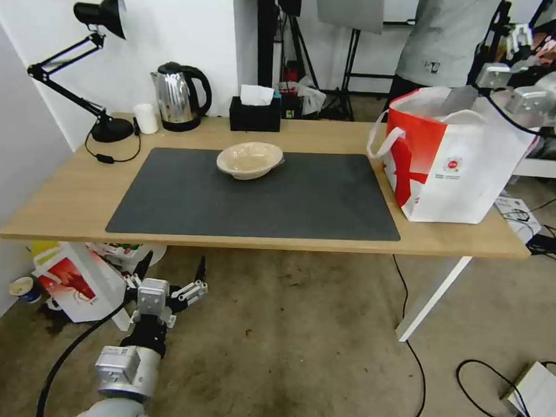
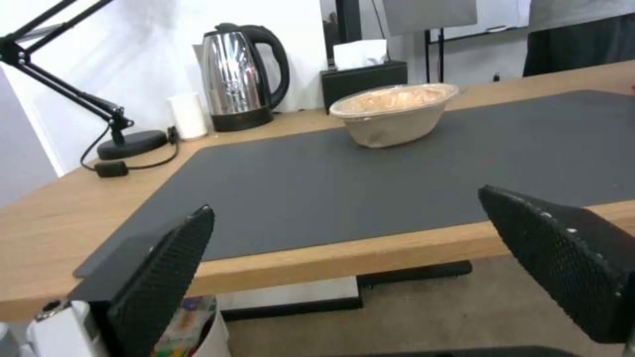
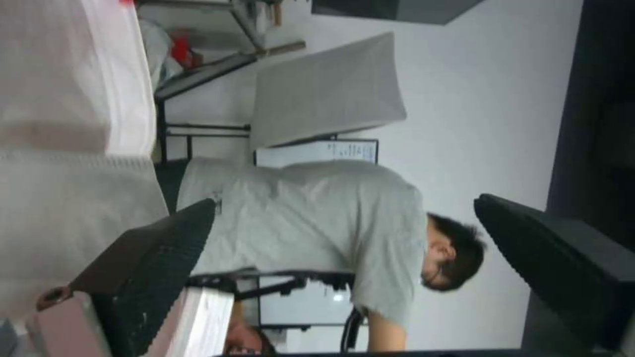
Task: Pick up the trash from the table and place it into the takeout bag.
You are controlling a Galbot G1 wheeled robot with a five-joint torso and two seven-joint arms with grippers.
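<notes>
Beige bowl (image 1: 250, 160) — mat's back edge, near the middle

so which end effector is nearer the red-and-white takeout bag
Right. The right end effector is up beside the red-and-white takeout bag; the left end effector hangs open below the table's front edge, far off.

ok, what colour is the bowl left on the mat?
Beige; the bowl shows best in the left wrist view, sitting on the dark grey mat.
</notes>
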